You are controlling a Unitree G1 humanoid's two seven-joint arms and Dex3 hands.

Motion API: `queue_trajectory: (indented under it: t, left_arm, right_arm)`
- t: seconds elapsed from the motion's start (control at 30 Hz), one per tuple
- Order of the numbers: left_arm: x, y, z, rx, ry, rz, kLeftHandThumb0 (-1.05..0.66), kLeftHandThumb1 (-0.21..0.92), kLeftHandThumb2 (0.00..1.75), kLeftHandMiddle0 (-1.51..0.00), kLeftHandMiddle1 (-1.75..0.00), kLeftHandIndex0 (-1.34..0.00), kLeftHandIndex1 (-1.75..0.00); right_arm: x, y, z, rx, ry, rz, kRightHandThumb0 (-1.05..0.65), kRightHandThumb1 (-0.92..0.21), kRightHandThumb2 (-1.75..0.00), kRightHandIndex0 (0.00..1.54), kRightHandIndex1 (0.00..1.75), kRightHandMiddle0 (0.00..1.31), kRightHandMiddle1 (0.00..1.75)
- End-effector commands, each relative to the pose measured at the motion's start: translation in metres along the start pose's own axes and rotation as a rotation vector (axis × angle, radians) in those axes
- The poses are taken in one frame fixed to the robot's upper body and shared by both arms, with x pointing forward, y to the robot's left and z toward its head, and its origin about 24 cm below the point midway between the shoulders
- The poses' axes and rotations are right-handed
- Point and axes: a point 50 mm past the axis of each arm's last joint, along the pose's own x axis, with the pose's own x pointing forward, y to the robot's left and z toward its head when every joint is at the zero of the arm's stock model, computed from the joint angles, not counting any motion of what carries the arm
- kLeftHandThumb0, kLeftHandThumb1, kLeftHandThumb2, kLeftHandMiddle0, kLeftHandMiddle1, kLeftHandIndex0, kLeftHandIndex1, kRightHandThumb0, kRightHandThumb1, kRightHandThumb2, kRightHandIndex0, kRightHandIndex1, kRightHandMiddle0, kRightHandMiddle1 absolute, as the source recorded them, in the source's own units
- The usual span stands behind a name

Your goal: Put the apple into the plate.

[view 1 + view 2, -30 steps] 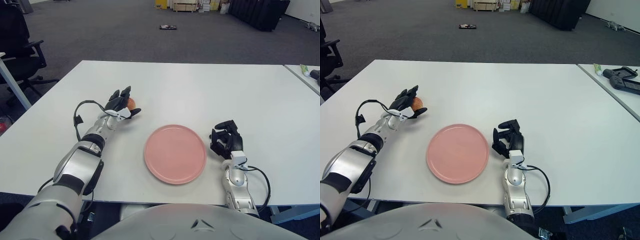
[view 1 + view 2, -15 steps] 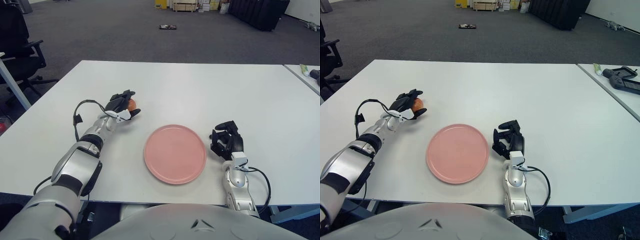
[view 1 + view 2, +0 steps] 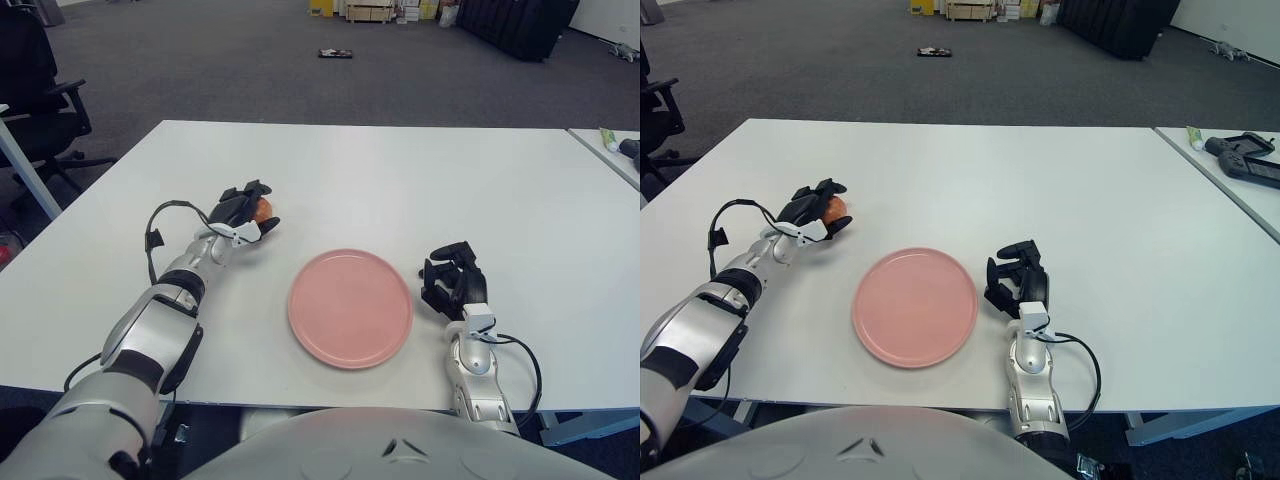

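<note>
— Apple (image 3: 262, 208): where is it found, and how is it held?

— It is seen left of centre in the frame, on the white table (image 3: 400, 180), enclosed by the left hand (image 3: 243, 211). The dark fingers (image 3: 250, 190) are curled over its top and far side, so only a small orange patch is left showing. It has not yet been lifted clear of the surface.

— Why would it be gripped from above like that?

— A round fruit is likely to roll if pushed from one side; wrapped this way it can be lifted and carried without slipping, it is judged.

— And the plate (image 3: 350, 307)?

— The pink plate is set at lower centre, apart from the apple, to its lower right. Nothing is seen lying in it, so the placing is judged not yet done.

— What of the other hand?

— The right hand (image 3: 452, 283) is shown just beside the plate's right edge, fingers bent inward with nothing held. Contact with the table cannot be confirmed.

— What is hidden or cut off?

— Most of the apple is covered by the fingers, and both arms are cropped at the bottom edge
</note>
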Motion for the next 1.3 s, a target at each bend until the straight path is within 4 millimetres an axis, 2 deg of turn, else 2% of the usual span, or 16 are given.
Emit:
queue_trajectory:
  t: [0.0,0.1,0.17,0.23,0.37,0.67,0.73,1.03,1.27]
  left_arm:
    - [-0.0136,-0.0238,-0.0127,0.066,0.045,-0.068,-0.55,0.58,0.95,-0.32,-1.53,-0.25,-1.64]
    - [-0.0143,-0.0251,-0.0126,0.109,0.048,-0.028,-0.49,0.39,1.21,-0.76,-1.69,-0.51,-1.72]
    - [-0.0142,-0.0258,-0.0121,0.116,0.061,-0.005,-0.49,0.33,1.29,-0.92,-1.72,-0.58,-1.73]
    - [-0.014,-0.0258,-0.0122,0.116,0.07,0.008,-0.49,0.29,1.34,-1.04,-1.73,-0.62,-1.74]
    - [-0.0141,-0.0264,-0.0126,0.11,0.091,0.026,-0.48,0.28,1.36,-1.14,-1.74,-0.63,-1.74]
    - [-0.0146,-0.0276,-0.0104,0.089,0.084,0.049,-0.48,0.28,1.36,-1.24,-1.75,-0.63,-1.75]
    - [-0.0149,-0.0277,-0.0102,0.101,0.077,0.053,-0.47,0.31,1.32,-1.26,-1.75,-0.61,-1.75]
    - [-0.0149,-0.0277,-0.0087,0.105,0.059,0.056,-0.44,0.41,1.2,-1.24,-1.75,-0.53,-1.75]
    - [-0.0145,-0.0273,-0.0074,0.104,0.049,0.06,-0.43,0.44,1.16,-1.22,-1.75,-0.51,-1.75]
  right_arm:
    - [-0.0021,-0.0015,-0.0047,0.002,0.033,-0.003,-0.38,-0.67,-0.88,0.61,1.33,0.35,1.75]
    - [-0.0022,-0.0015,-0.0045,0.01,0.034,-0.005,-0.38,-0.67,-0.87,0.61,1.33,0.34,1.75]
    - [-0.0023,-0.0017,-0.0043,0.014,0.031,-0.006,-0.38,-0.68,-0.87,0.61,1.33,0.34,1.75]
    - [-0.0024,-0.0018,-0.0042,0.014,0.029,-0.005,-0.38,-0.68,-0.86,0.61,1.33,0.34,1.75]
    - [-0.0025,-0.0018,-0.0039,0.013,0.022,-0.003,-0.38,-0.68,-0.86,0.62,1.34,0.34,1.75]
    - [-0.0027,-0.0026,-0.0029,0.011,0.01,-0.003,-0.38,-0.67,-0.87,0.63,1.33,0.34,1.75]
    - [-0.0028,-0.0027,-0.0028,0.013,0.009,-0.003,-0.38,-0.67,-0.87,0.63,1.33,0.34,1.75]
    - [-0.0028,-0.0025,-0.0024,0.024,0.009,-0.002,-0.38,-0.67,-0.88,0.62,1.33,0.35,1.75]
    - [-0.0022,-0.0024,-0.0022,0.031,0.008,-0.001,-0.38,-0.67,-0.88,0.61,1.33,0.35,1.75]
